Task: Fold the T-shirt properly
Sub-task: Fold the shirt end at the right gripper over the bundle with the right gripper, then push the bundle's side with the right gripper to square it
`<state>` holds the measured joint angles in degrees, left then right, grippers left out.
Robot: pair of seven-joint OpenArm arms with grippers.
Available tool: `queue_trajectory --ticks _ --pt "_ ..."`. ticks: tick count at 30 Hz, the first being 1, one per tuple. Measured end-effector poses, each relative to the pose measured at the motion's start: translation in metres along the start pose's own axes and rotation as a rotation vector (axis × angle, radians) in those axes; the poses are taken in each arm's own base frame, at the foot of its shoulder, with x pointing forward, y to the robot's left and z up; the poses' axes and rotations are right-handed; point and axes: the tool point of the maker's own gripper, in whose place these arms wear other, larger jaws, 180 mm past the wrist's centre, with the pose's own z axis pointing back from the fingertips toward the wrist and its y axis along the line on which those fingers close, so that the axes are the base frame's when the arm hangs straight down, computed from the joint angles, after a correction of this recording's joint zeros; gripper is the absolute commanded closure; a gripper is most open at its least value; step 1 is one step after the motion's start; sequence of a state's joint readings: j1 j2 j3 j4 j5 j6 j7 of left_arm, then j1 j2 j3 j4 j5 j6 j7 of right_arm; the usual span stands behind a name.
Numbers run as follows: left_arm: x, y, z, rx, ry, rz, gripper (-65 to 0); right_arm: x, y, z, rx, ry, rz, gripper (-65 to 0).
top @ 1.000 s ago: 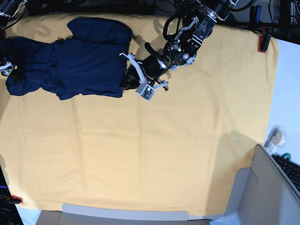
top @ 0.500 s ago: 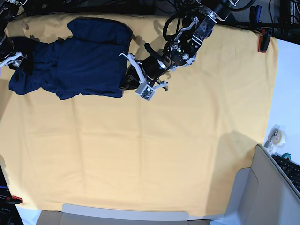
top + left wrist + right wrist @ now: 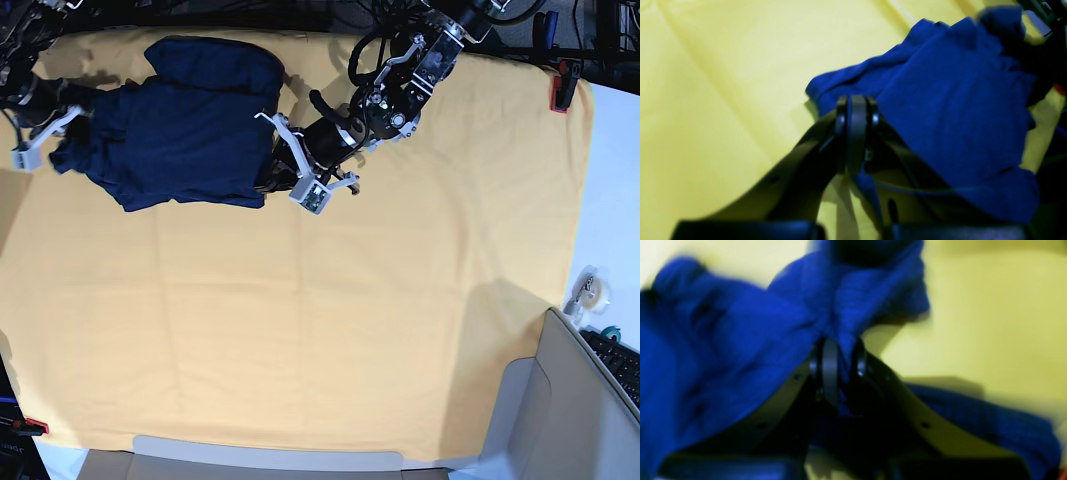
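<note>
The dark navy-blue long-sleeved knit T-shirt (image 3: pixel 185 120) lies bunched and partly folded near the far left corner of the table, on the big yellow-orange cloth (image 3: pixel 330 330) that covers nearly the whole tabletop. Its body forms a rough block, with a rounded fold of fabric standing out along the far edge and a loose end drawn out toward the left edge of the cloth.

The right gripper (image 3: pixel 839 373) is at that left end. In the right wrist view its two black fingers (image 3: pixel 828 368) are pressed close together with a pinch of the blue knit caught between them, the fabric gathering into creases that run up from the fingertips. In the base view this gripper sits at the shirt's left end, close to the left edge of the cloth.

The left gripper (image 3: pixel 856 140) is at the opposite, right-hand edge of the shirt. In the left wrist view its jaws are closed tight; a thin strip of blue fabric hangs down just below and beside the fingertips, but whether cloth is actually clamped between them cannot be told. The shirt spreads out beyond the fingers on the yellow cloth.

A red clamp (image 3: pixel 560 90) grips the cloth's far right corner.
</note>
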<state>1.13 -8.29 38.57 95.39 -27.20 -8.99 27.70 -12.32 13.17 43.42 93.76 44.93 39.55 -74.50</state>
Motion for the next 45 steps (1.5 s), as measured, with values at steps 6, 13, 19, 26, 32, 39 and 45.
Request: queue_trajectory --ticks 6,13,19,26,32,39,45 --pt "0.013 0.014 0.014 0.029 -0.025 -0.037 0.0 0.052 0.062 0.030 -0.007 -0.160 0.185 0.0" --pt "0.020 0.032 0.023 0.071 -0.008 -0.029 0.0 0.036 0.111 0.006 0.116 -0.103 0.216 0.0" --pt "0.015 0.052 0.036 0.138 -0.006 0.011 0.0 0.021 0.161 -0.020 0.209 -0.034 0.195 0.0" --pt "0.016 0.050 0.036 0.134 -0.014 0.014 0.0 0.028 0.190 -0.035 0.228 -0.030 0.215 0.0" --pt "0.013 0.050 0.036 0.134 -0.005 0.017 0.0 0.021 0.200 -0.046 0.186 0.013 0.252 -0.3" --pt "0.012 0.050 0.036 0.134 -0.004 0.017 0.0 0.015 0.218 -0.050 0.215 0.037 0.304 -24.9" --pt "0.012 0.050 0.037 0.134 -0.004 0.017 0.0 0.014 0.218 -0.050 0.217 0.037 0.309 -37.6"
